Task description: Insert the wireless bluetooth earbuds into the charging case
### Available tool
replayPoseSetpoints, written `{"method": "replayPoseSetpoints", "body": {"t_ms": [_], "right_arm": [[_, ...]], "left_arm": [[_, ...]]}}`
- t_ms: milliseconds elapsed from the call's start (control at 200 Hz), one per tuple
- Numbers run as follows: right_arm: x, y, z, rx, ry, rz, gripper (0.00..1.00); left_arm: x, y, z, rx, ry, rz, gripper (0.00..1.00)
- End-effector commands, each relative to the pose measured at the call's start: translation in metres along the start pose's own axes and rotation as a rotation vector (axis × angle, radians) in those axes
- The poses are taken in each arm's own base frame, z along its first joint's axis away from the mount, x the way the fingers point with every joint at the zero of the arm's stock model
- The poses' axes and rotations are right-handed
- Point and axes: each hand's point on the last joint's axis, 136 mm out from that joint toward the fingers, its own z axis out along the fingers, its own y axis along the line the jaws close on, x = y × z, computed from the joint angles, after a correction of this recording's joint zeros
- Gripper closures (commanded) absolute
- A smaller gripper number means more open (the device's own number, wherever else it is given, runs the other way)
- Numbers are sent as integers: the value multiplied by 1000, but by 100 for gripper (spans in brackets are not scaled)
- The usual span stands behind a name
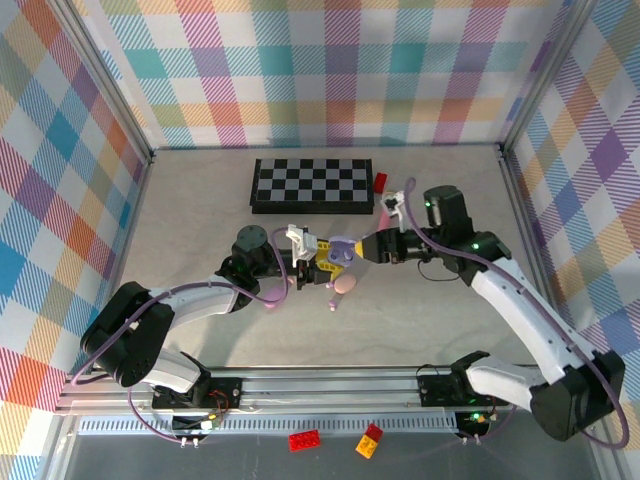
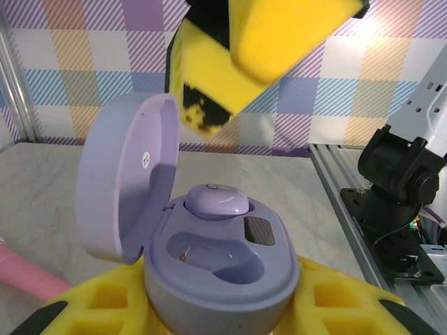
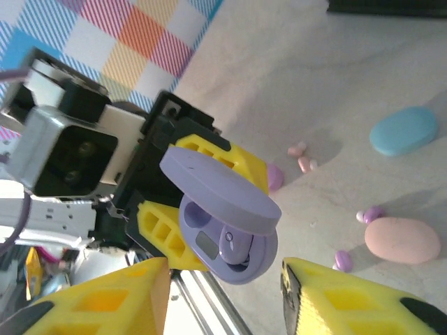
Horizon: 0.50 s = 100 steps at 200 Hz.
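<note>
A lilac charging case (image 2: 222, 279) stands open, its lid (image 2: 126, 174) tipped up toward the back. My left gripper (image 2: 220, 310) is shut on the case's base with its yellow fingers (image 2: 349, 303). One lilac earbud (image 2: 215, 200) sits in the far socket, and the near socket (image 2: 216, 257) is empty. In the top view the case (image 1: 343, 250) hangs between both arms above the table. My right gripper (image 3: 225, 279) stands open just short of the case (image 3: 230, 234), nothing between its fingers (image 3: 105, 300). Loose lilac earbuds (image 3: 342, 260) and pink ones (image 3: 302, 157) lie on the table.
A pink oval case (image 3: 401, 239) and a teal one (image 3: 404, 130) lie on the table below. A pink stick (image 2: 28, 276) lies to the right. A chessboard (image 1: 312, 185) and a red brick (image 1: 380, 180) sit at the back, and toy bricks (image 1: 305, 440) lie beyond the front rail.
</note>
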Motion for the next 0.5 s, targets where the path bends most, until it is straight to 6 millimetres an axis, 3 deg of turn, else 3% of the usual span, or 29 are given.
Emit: {"method": "replayPoseSetpoints", "body": {"t_ms": [0, 65, 220, 365, 495], "right_arm": [[-10, -1, -15, -30, -109, -18, 54], [-14, -21, -21, 8, -167, 28, 54], [-16, -91, -17, 175, -243, 192, 54], [-9, -148, 13, 316, -135, 291, 52], [-4, -186, 45, 513, -5, 249, 50]], "left_arm": [[-16, 2, -6, -19, -49, 49, 71], [-14, 4, -11, -37, -48, 42, 71], [-12, 7, -21, -68, -48, 33, 71], [-11, 6, -23, -73, -44, 26, 71], [-10, 6, -24, -77, -42, 23, 71]]}}
